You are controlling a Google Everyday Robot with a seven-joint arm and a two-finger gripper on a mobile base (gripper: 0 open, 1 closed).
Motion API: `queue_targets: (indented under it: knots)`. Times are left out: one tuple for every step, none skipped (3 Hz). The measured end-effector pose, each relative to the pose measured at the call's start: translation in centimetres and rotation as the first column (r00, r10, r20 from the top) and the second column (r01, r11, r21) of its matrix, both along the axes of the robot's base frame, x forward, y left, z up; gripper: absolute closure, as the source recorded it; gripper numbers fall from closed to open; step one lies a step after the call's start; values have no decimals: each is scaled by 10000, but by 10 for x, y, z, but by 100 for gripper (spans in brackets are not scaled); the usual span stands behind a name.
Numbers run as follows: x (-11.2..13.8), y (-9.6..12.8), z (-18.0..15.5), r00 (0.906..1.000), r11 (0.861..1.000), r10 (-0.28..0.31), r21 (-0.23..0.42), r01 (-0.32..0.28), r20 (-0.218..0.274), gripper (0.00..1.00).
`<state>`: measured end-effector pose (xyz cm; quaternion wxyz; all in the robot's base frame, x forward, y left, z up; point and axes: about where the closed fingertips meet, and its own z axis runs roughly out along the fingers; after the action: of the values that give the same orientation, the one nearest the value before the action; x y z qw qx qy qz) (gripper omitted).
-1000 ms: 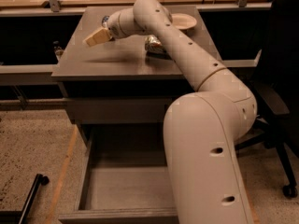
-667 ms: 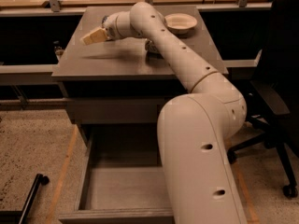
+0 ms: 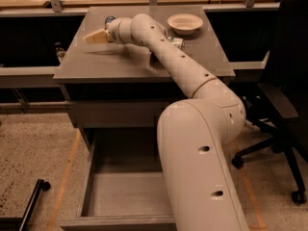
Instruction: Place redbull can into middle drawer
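My gripper [image 3: 94,36] hovers low over the left part of the grey cabinet top [image 3: 120,61], pointing left. A small can with a shiny blue-silver top [image 3: 109,20], likely the redbull can, peeks out just behind my wrist, at the far left of the top. It is not in the gripper. The middle drawer [image 3: 96,177] is pulled open below the cabinet. Its plain grey floor is bare and my arm hides its right side.
A white bowl [image 3: 185,23] sits at the back right of the top. A white-and-green can [image 3: 177,43] lies partly hidden behind my forearm. A black office chair [image 3: 284,105] stands at the right. A black bar [image 3: 31,203] lies on the speckled floor at the lower left.
My arm has swung left across the cabinet top, uncovering the bowl. The gripper moved slightly left. The small can still shows behind my wrist.
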<state>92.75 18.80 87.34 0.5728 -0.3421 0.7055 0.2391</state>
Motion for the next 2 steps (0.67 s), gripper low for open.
queue_targets:
  knots:
    - [10,-6,-6,9987,9983,-496,289,498,-88,15]
    - [14,-9,-9,9972,9966,-738,357,742,-135,38]
